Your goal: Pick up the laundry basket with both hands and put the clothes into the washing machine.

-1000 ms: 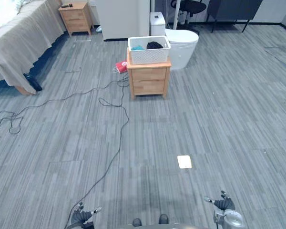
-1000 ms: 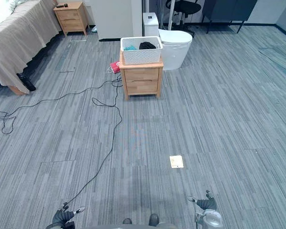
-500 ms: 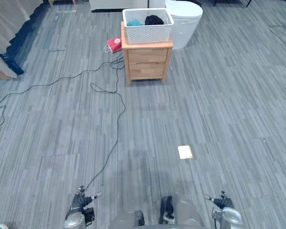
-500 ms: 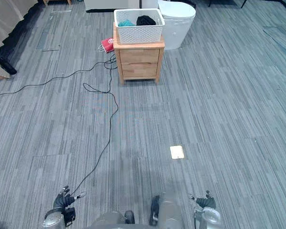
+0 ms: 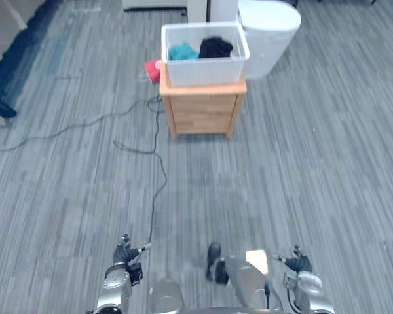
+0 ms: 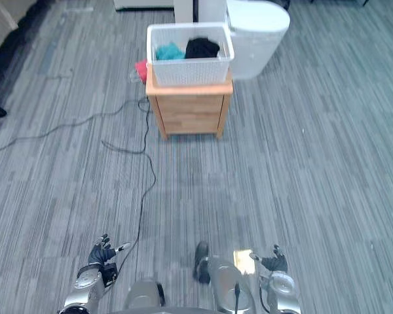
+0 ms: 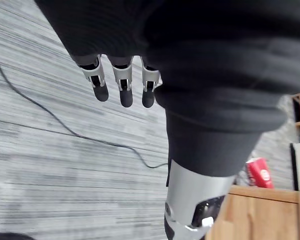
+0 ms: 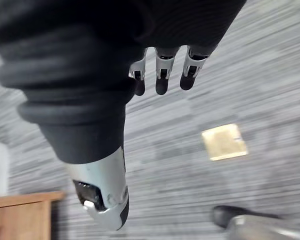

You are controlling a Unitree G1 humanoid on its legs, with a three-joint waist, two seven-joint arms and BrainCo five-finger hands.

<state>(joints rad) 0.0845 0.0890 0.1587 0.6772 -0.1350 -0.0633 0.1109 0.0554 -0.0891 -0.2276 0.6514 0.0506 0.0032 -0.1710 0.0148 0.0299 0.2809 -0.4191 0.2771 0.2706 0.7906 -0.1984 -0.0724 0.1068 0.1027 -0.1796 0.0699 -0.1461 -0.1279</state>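
1. Left hand [image 5: 123,252]: at 7 o'clock in the head view, low at the robot's side. The fingers [image 7: 121,85] hang straight and loosely spread over grey striped floor and hold nothing. Judgement: the arm is carried down because the work is out of reach.

2. Flat red packet [image 5: 152,67]: on the floor at 11 o'clock, just beside the stand's left rear corner. It is not part of the task.

3. White perforated plastic laundry basket [image 5: 206,70]: at 12 o'clock, upright on the stand top and well apart from both hands. It holds a teal garment [image 5: 182,51] on the left and a black garment [image 5: 215,47] on the right. Its long side faces the robot, which leaves the two short ends free for a two-handed grasp.

4. Light wooden two-drawer bedside stand [image 5: 203,111]: it lifts the basket off the floor, so a lift should need little stooping.

5. White round-topped toilet [image 5: 270,29]: at 1 o'clock, just behind and right of the stand. Judgement: this is a toilet, not the washing machine.

6. Right hand [image 5: 298,263]: at 5 o'clock, low at the side. The fingers [image 8: 161,75] are straight, slightly apart and empty. A small brass floor plate [image 8: 224,141] lies near it.

7. Stage: approach. The grasp is not yet begun.
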